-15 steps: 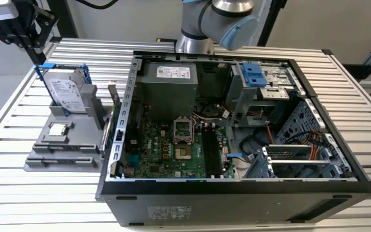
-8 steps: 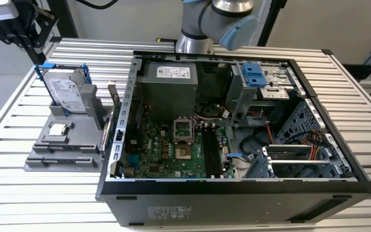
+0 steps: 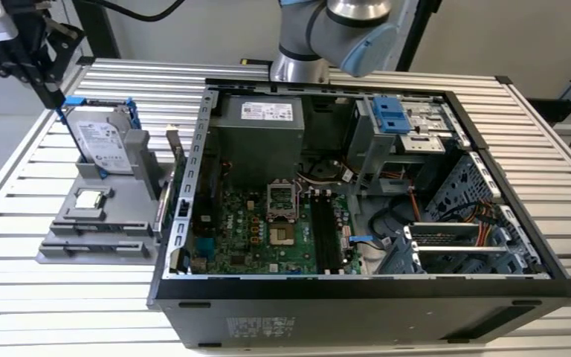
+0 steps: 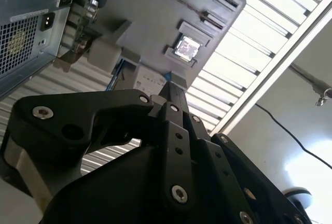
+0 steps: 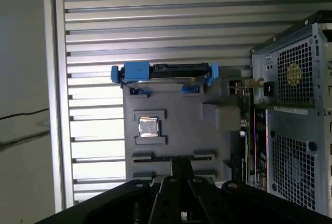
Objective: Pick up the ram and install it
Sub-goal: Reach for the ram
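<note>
While the gripper (image 3: 62,100) hung just above the hard drive (image 3: 102,145) on the gray fixture (image 3: 97,238) | fingers pressed together, holding nothing | ram (image 3: 175,149) stood on edge between fixture and computer case (image 3: 365,297), untouched

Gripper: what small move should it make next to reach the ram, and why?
Probably shift toward the exterior view's right. The gripper hangs over the blue-framed hard drive, while the ram stands on edge at the gray fixture's other side, beside the computer case.
</note>
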Available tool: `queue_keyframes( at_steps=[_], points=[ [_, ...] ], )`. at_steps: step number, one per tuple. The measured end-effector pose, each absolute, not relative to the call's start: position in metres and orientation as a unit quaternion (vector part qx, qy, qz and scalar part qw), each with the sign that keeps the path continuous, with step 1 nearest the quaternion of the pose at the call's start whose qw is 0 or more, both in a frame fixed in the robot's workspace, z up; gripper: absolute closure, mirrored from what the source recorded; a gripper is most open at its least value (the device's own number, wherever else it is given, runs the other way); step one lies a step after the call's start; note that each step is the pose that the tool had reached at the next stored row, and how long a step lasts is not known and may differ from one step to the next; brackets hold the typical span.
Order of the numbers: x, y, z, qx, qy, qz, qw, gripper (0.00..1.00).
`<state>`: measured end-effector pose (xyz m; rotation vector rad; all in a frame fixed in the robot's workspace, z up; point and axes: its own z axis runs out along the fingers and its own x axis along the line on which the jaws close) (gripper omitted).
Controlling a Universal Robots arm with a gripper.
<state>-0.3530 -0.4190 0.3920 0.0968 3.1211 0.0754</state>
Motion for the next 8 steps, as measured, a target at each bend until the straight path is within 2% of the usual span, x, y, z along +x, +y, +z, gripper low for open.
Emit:
queue_keyframes(
  at_steps=[8],
  points=[
    [-0.353, -0.446, 0.391, 0.031, 0.999, 0.024, 0.009, 1.0]
  ],
)
